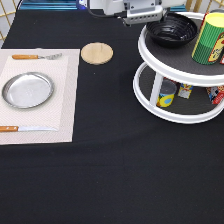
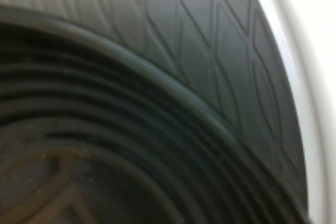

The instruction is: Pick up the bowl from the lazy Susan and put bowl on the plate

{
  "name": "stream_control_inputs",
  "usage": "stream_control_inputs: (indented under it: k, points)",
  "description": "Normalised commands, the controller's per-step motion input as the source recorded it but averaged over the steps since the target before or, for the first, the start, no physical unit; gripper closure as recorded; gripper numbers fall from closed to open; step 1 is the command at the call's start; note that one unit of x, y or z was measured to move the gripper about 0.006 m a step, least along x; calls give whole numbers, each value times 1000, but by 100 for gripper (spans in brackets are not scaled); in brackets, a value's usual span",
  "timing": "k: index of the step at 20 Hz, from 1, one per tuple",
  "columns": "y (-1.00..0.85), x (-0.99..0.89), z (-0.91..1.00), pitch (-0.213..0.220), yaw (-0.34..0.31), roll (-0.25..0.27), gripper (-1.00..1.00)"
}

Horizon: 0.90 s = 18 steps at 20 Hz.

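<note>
The glossy black bowl [image 1: 172, 29] sits on the top tier of the white two-tier lazy Susan [image 1: 150, 56] at the exterior view's top right. My gripper [image 1: 146, 19] is low at the bowl's left rim, at the exterior view's top edge. The wrist view is filled by the bowl's ribbed inside [image 2: 112, 150], with the turntable's dark grey mat [image 2: 225, 65] and white rim [image 2: 319, 75] beside it. The silver plate [image 1: 27, 90] lies empty on a placemat at the exterior view's left.
A green cylindrical can [image 1: 209, 37] stands beside the bowl on the top tier. Small cans [image 1: 166, 94] stand on the lower tier. A wooden coaster [image 1: 97, 53] lies between turntable and placemat [image 1: 65, 100]. A fork [image 1: 37, 56] and a knife [image 1: 25, 128] flank the plate.
</note>
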Motion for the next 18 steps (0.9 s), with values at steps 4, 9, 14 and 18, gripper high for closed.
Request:
stream_control_inputs:
  k: [4,9,14,18]
  points:
    - [190,0,28,40,-13,-97,100]
    - [271,7,114,48,-11,-111,100]
    - [317,0,4,30,-18,-120,100]
    - [253,68,1,15,-17,-102,100]
